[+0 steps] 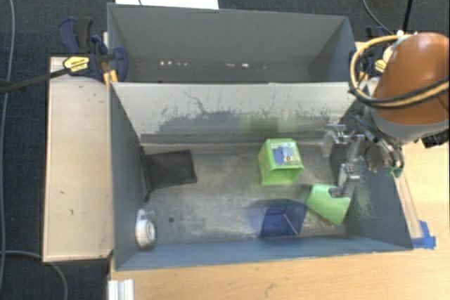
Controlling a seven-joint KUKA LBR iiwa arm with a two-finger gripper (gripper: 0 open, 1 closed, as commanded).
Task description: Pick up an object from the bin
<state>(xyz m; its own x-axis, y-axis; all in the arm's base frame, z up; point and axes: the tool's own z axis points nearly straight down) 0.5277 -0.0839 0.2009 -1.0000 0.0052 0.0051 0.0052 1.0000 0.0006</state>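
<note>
Green cup-shaped piece [328,206] lies tipped at the near right of the bin [232,109], tool [344,185] just above it; open or closed, can't tell. Risk: rounded body rolls off, or nudges the blue box [281,220] beside it.

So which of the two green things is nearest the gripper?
The plain green cup-shaped piece at the right front of the bin, right at the gripper. The other, a green box with a blue-and-white label, sits further left, toward the middle.
</note>
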